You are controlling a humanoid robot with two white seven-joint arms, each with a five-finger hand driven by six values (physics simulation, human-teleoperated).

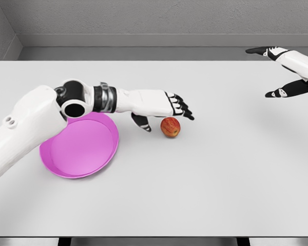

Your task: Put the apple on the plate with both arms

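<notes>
Hovering left hand [161,106] over apple [170,127], fingers spread, nothing gripped; apple just below fingertips, on table [220,179], right of pink plate [82,148]. Right hand [287,72] far off, fingers loose.

A white table before a grey wall

The table [205,189] spans nearly the whole view, its top plain and pale, its near edge along the bottom. The wall [143,18] rises behind its far edge, a darker floor strip running between the two.
</notes>
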